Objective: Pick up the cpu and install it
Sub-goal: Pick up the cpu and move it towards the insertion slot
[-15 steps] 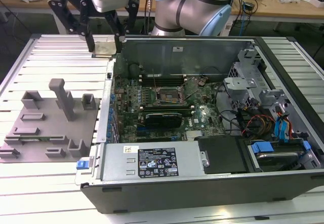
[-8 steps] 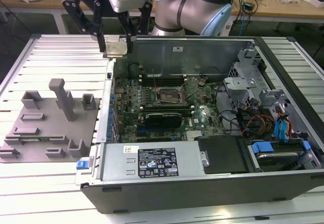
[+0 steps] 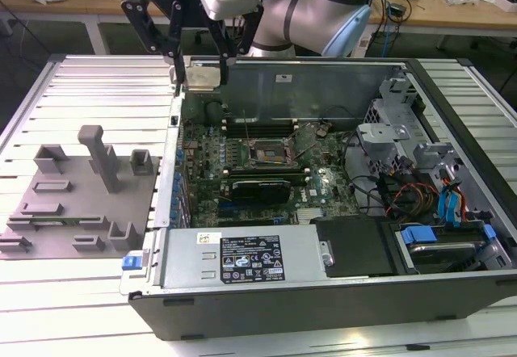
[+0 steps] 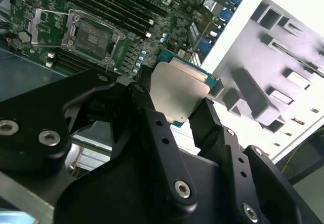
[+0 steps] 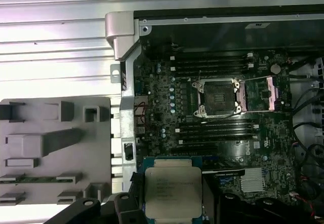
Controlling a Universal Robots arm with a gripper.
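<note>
My pincer (image 4: 173,108) is clamped on the cpu (image 4: 177,92), a black finger (image 4: 144,107) pressing on each of two opposite edges, with the silvery top showing in both wrist views. In the exterior view I hold it in the air above the far corner of the open computer case (image 3: 323,300), toward that view's left. The socket (image 5: 216,98) on the green board (image 5: 162,112) sits bare (its metal frame swung aside), well apart from the cpu. A grey fixture plate (image 3: 81,203) lies on the table (image 3: 89,82) beside the case.
</note>
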